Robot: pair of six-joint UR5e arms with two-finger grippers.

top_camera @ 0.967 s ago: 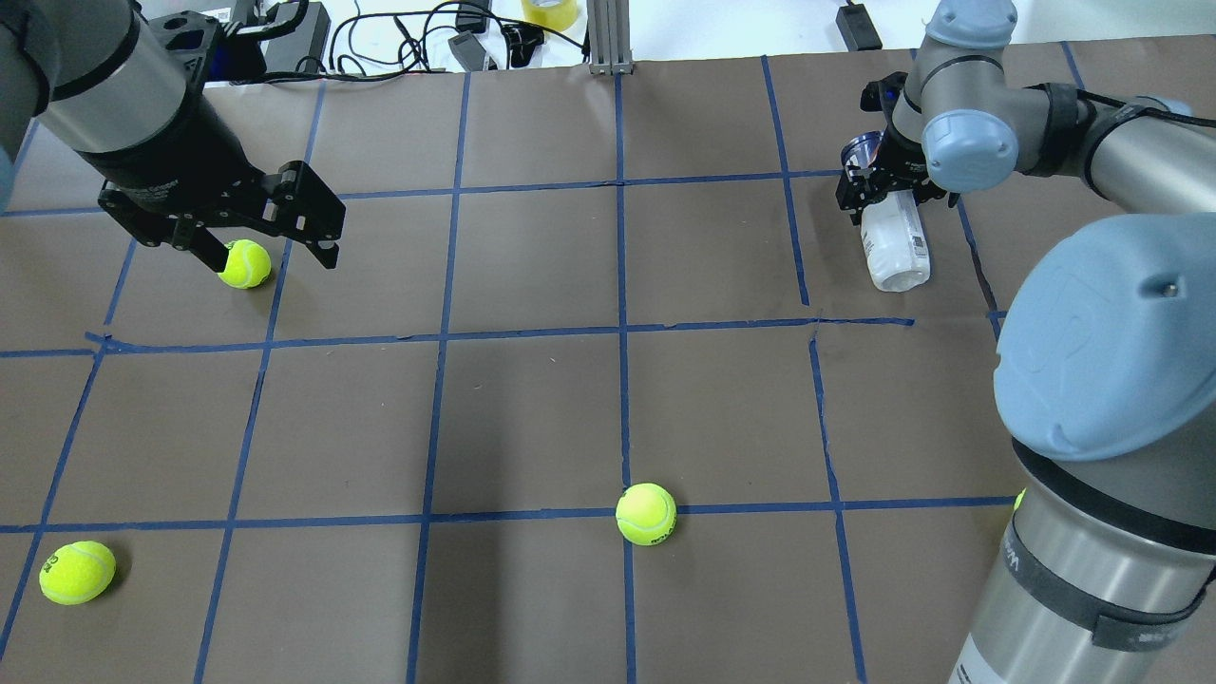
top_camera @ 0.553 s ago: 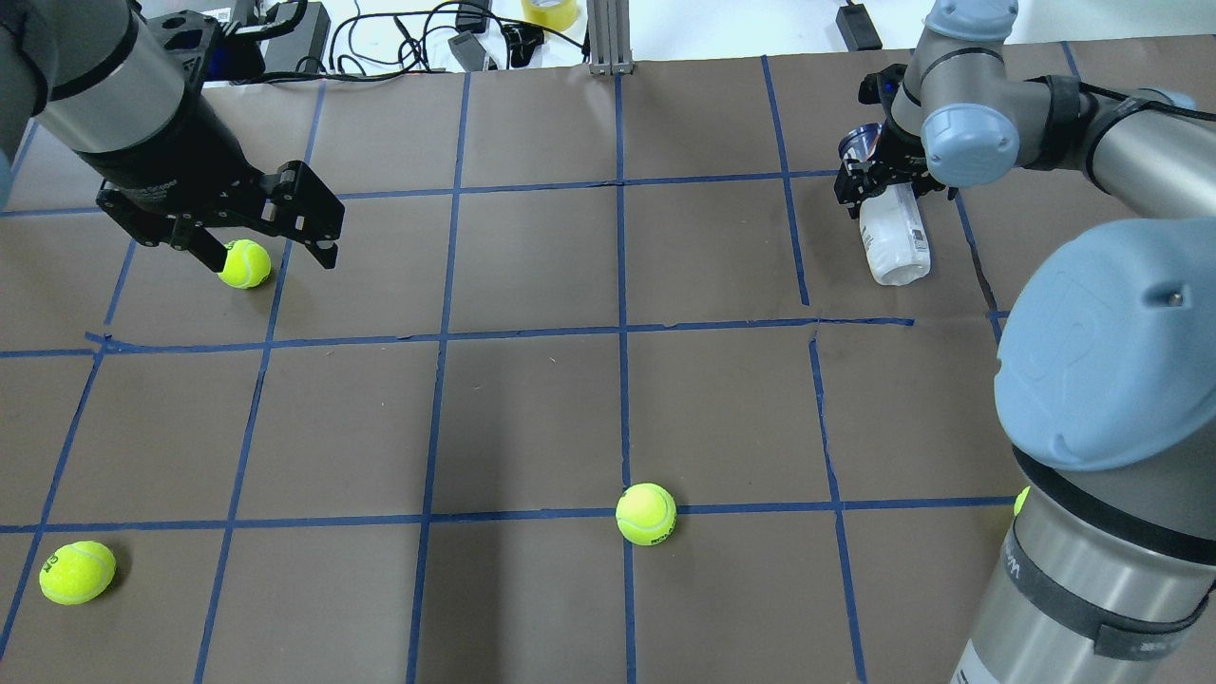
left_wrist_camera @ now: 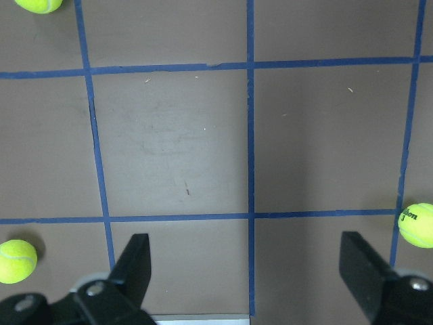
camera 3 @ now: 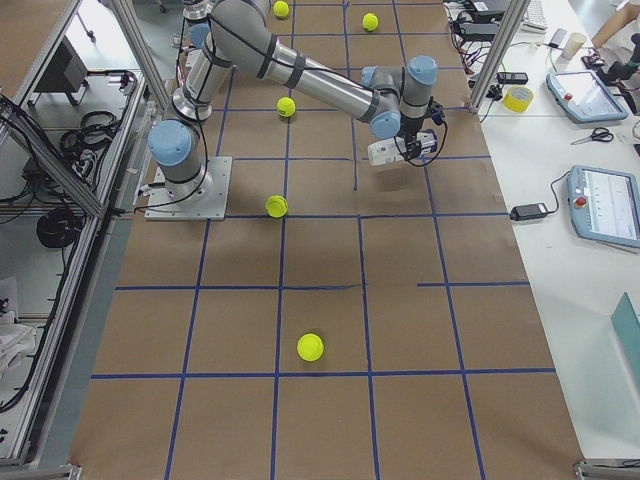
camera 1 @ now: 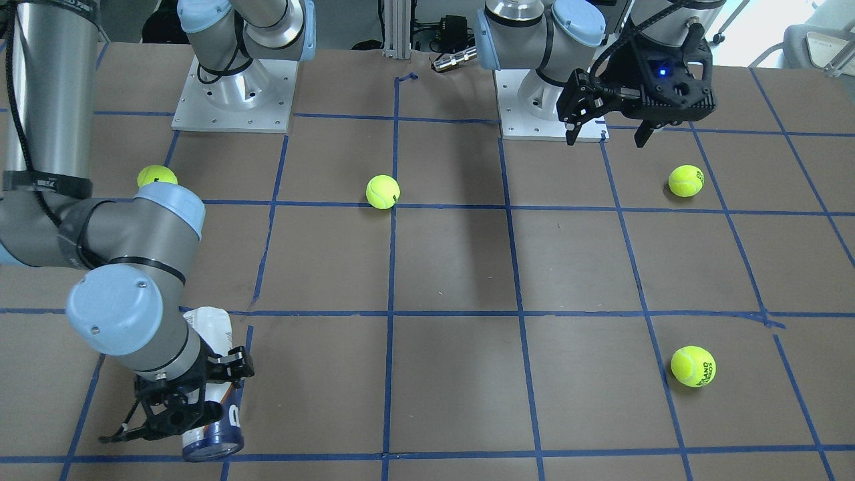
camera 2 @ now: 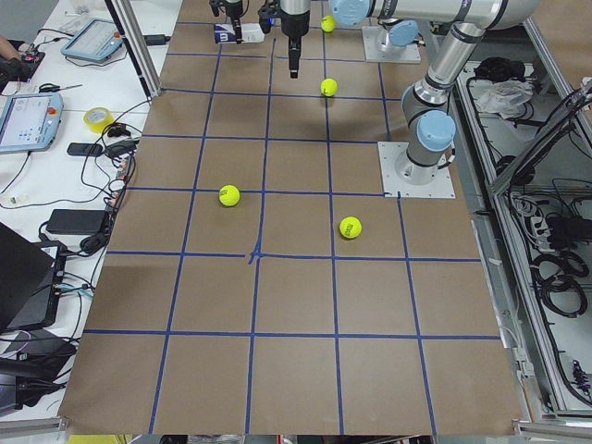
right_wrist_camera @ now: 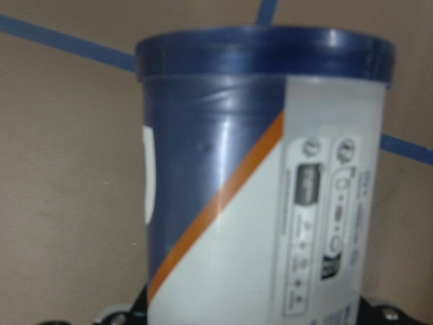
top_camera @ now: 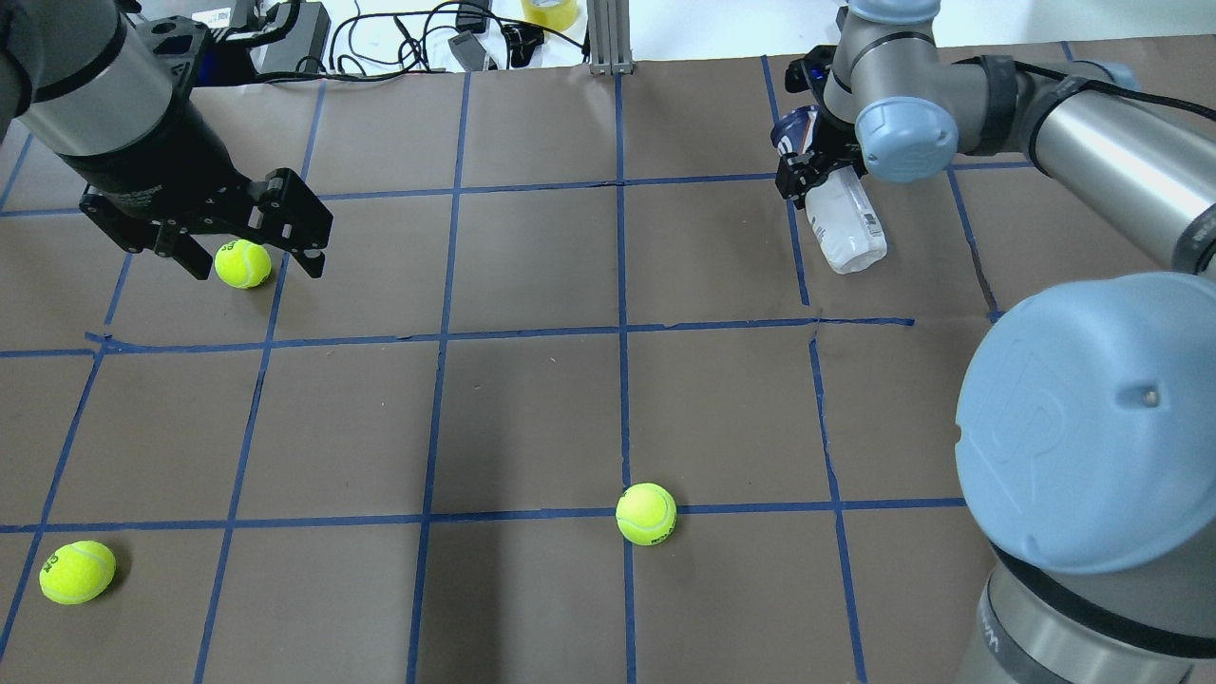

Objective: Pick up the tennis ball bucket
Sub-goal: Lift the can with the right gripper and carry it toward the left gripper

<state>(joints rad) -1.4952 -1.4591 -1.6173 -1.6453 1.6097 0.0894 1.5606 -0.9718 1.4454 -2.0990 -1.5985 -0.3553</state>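
The right hand (top_camera: 806, 177) is closed across the tennis ball bucket (top_camera: 847, 226) at about 1 o'clock on the bench (top_camera: 532, 408) in the overhead view. It grips near the middle of the tube. The long white part sticks out toward 5 o'clock with nothing under it. In the side view from the robot's right a shadow lies below the tube, so it looks to be off the bench and roughly level.

The main risk, as I judge it, is that the tube may turn. The tube sticks out about equally on both sides of the grip, but its weight could still turn it between the fingers. One end might then drop and drag on the bench, or the tube might slide out altogether. The plastic wall looks smooth and thin: a light squeeze may let it slip and a hard one may dent it. The wrist view hints at a crease in the navy band. A quick swing of the arm would make both worse.

The left hand (top_camera: 254, 268) hangs wide open and empty at 10 o'clock, above a tennis ball (top_camera: 242, 263). It is well apart from the bucket and poses no threat to the lift
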